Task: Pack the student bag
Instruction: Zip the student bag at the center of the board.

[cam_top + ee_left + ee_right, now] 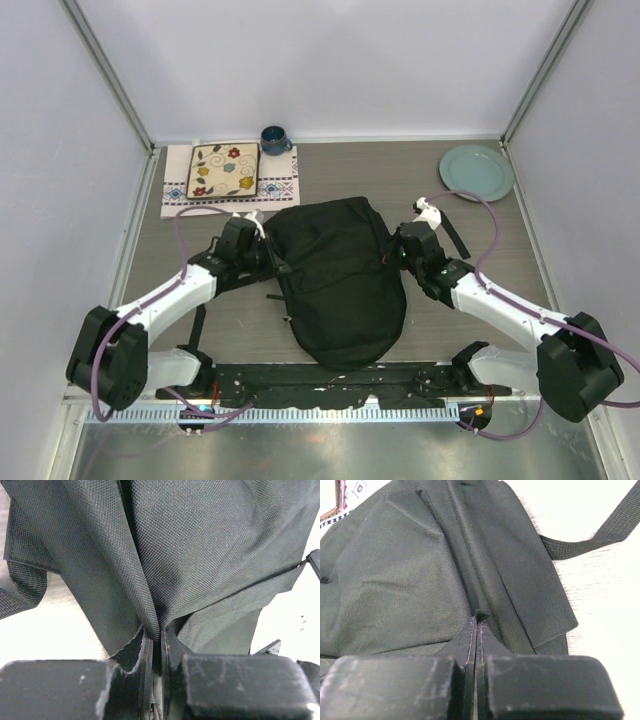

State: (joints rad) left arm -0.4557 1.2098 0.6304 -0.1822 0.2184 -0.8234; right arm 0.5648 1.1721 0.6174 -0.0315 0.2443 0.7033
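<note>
Both clamped | left pincer (161,635), right pincer (477,620) | student bag (340,290) between them

This is a robot test cell in a lab. Plain white panels (330,60) close in the grey table (240,320) on three sides, joined by aluminium posts (111,75). A left arm (170,295) and a right arm (500,310) are bolted to a black rail (330,377) at the near edge, trailing purple cables (179,240). At the far edge: a patterned plate (224,170) on a cloth (278,188), a blue mug (274,140), a green plate (476,172).
</note>
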